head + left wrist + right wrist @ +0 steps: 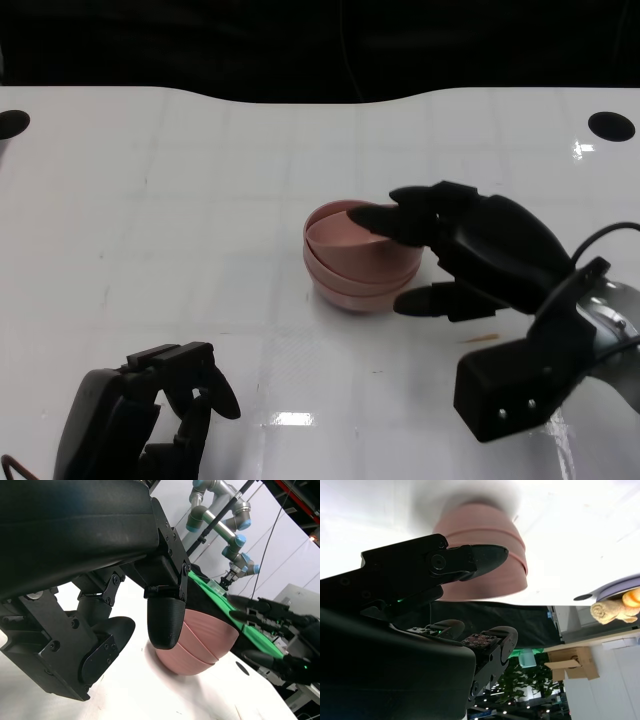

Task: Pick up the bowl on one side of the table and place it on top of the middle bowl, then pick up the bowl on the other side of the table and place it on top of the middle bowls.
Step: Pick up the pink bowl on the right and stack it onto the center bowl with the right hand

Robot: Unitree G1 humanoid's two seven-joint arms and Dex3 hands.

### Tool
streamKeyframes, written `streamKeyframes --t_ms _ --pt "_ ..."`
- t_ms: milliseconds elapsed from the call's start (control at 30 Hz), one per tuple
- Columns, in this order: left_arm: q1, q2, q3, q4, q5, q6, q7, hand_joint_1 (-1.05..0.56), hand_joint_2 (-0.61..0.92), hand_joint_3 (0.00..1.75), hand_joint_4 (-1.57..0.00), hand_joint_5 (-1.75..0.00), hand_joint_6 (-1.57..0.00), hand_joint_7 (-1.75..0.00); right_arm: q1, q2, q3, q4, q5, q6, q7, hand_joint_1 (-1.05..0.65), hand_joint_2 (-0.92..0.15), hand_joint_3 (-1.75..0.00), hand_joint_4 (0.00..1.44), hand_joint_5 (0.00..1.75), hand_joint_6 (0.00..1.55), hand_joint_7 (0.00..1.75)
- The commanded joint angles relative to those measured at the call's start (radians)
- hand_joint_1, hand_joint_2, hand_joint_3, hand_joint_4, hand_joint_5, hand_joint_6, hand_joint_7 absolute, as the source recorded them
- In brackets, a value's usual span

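Pink bowl stack at mid-tabletop, right robot hand at its rim.

Three nested pink bowls are read from the layered rims in the left wrist view, the top one sitting slightly tilted; no other bowl is seen on the white tabletop, so stacking is judged nearly done. Right robot hand is placed at the stack's right side, one fingertip over the top rim, another low beside the base; whether the top bowl is pinched or already let go cannot be told. Left robot hand is kept near the front edge, well apart from the stack, fingers curled, nothing held. For a clean finish, fingers should be spread and drawn off rightward without dragging the rim. Open room is seen on all sides; table edges lie well off.
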Motion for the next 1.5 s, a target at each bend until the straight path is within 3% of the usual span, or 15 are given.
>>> streamKeyframes --t_ms 33,633,900,1167,1500 --pt "0.002 0.016 0.003 0.002 -0.009 -0.004 0.0 0.0 0.26 1.54 -0.86 -1.65 -0.83 -1.44 0.036 -0.038 -0.018 -0.043 -0.003 0.004 0.011 -0.61 -0.92 -0.16 0.21 0.2 0.36 0.04" --pt "0.007 0.018 0.004 -0.003 -0.017 -0.011 -0.007 -0.01 0.27 1.55 -0.84 -1.67 -0.82 -1.45 0.049 -0.065 0.005 -0.085 -0.055 0.046 0.125 -0.59 -0.92 -0.18 0.27 0.24 0.42 0.04" --pt "0.009 0.018 0.004 -0.01 -0.022 -0.006 -0.014 -0.01 0.27 1.54 -0.84 -1.68 -0.82 -1.46 0.042 -0.055 0.004 -0.06 -0.053 0.029 0.102 -0.59 -0.92 -0.17 0.29 0.24 0.42 0.03" --pt "0.006 0.02 0.005 -0.003 -0.016 -0.014 -0.008 0.0 0.27 1.55 -0.84 -1.68 -0.82 -1.45 0.068 -0.031 -0.027 -0.042 -0.011 -0.025 -0.004 -0.58 -0.92 -0.16 0.22 0.22 0.33 0.0" --pt "0.007 0.019 0.005 -0.013 -0.002 -0.001 -0.004 0.01 0.28 1.54 -0.85 -1.66 -0.82 -1.45 0.143 -0.056 -0.069 -0.102 0.015 -0.064 -0.039 -0.53 -0.92 -0.14 0.23 0.29 0.35 0.02"
